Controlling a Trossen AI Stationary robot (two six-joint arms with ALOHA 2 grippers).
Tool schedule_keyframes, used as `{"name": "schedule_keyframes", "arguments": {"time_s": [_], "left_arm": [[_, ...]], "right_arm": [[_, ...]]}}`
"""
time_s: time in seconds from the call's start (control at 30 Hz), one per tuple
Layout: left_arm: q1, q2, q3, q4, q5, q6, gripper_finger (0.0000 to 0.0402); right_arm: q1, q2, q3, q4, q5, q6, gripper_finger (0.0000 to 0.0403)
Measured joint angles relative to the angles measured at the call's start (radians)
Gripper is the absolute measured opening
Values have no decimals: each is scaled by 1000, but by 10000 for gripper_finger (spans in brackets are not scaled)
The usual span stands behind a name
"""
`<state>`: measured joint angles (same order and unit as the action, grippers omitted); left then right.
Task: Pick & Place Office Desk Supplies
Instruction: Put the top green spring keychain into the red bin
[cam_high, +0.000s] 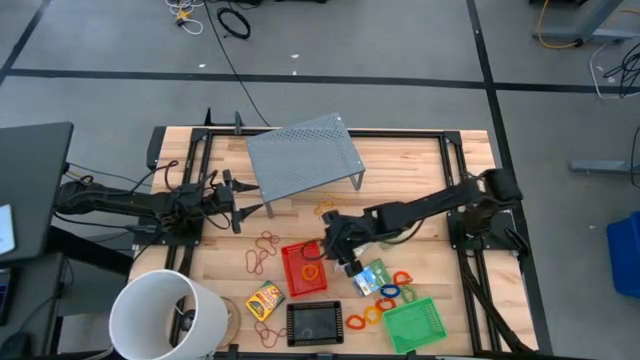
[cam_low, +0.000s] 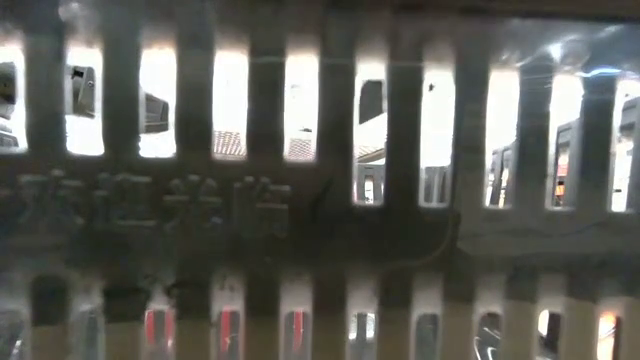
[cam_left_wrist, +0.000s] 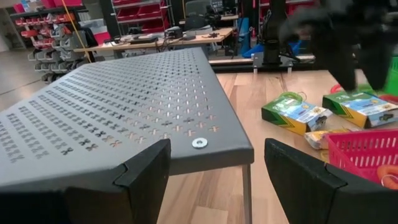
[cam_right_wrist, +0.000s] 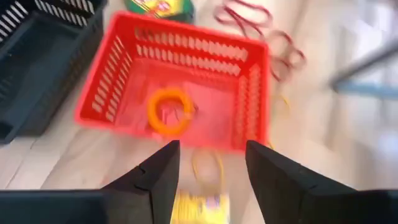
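A red mesh tray (cam_high: 298, 272) (cam_right_wrist: 180, 81) stands on the table with an orange ring (cam_right_wrist: 169, 111) lying flat on its floor. My right gripper (cam_high: 340, 258) (cam_right_wrist: 211, 155) hovers open just off the tray's right side, slanting down, with nothing between its fingers. A thin yellow band (cam_right_wrist: 208, 165) lies on the wood beneath it. Teal-green packets (cam_high: 372, 277) and coloured rings (cam_high: 386, 293) lie to the right. Rubber bands (cam_high: 265, 250) lie left of the tray. My left gripper (cam_high: 237, 205) (cam_left_wrist: 214, 162) waits open beside the grey riser (cam_high: 305, 155).
A black tray (cam_high: 315, 322) and a green tray (cam_high: 413, 324) stand near the front edge, with the crayon box (cam_high: 265, 299) to the black tray's left. A white bucket (cam_high: 165, 315) sits at the near left corner. The low view is filled by a slotted mesh wall (cam_low: 320, 200).
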<state>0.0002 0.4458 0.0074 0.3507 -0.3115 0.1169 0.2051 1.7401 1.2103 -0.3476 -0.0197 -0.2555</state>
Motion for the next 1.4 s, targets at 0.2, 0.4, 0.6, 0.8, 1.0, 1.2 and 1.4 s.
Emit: {"name": "schedule_keyframes", "arguments": {"time_s": [0.2,0.4,0.6,0.8,1.0,1.2,1.4], "left_arm": [[0,0,0,-2,0,-9,262],[0,0,0,-9,0,-14,262],[0,0,0,-19,-1,-16,262],[0,0,0,-19,-2,-16,262],[0,0,0,-21,-2,-16,262],[0,0,0,-30,-3,-16,262],[0,0,0,-32,-3,-16,262]], "right_arm": [[2,-82,0,-319,97,133,185],[1,-94,-21,-535,158,241,185],[0,-95,-125,-562,151,290,185],[0,-95,-231,-565,129,339,185],[4,-95,-301,-514,68,366,185],[15,-97,-369,-367,51,369,185],[21,-99,-387,-337,57,372,163]]}}
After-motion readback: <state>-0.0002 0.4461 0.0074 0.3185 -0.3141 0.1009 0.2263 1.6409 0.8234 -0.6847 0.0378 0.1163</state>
